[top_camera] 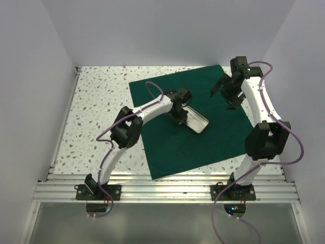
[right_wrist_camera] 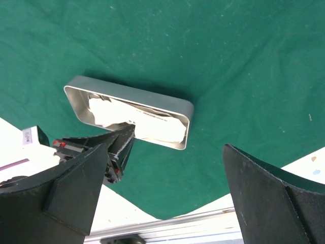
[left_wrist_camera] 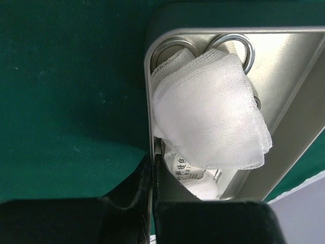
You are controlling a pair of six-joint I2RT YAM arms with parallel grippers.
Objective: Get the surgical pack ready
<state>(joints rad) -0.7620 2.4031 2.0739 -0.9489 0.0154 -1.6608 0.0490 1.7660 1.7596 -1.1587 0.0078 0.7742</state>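
The surgical pack cloth (top_camera: 203, 137) is a dark green sheet spread flat on the table. A shallow metal tray (top_camera: 199, 122) lies on it near the middle. In the left wrist view the tray (left_wrist_camera: 284, 81) holds white gauze (left_wrist_camera: 208, 112), scissors with ring handles (left_wrist_camera: 244, 46) and a printed packet (left_wrist_camera: 190, 173). My left gripper (top_camera: 181, 113) is shut on the tray's side wall (left_wrist_camera: 149, 127), one finger inside and one outside. My right gripper (top_camera: 228, 92) is wide open and empty, above the cloth's far right part. In its view the tray (right_wrist_camera: 179, 104) lies ahead of the fingers (right_wrist_camera: 76, 203).
Speckled white tabletop (top_camera: 96, 112) lies bare left of the cloth. White walls enclose the left, back and right. A metal rail (top_camera: 162, 190) runs along the near edge by the arm bases. The cloth's near corner (top_camera: 157, 175) reaches almost to the rail.
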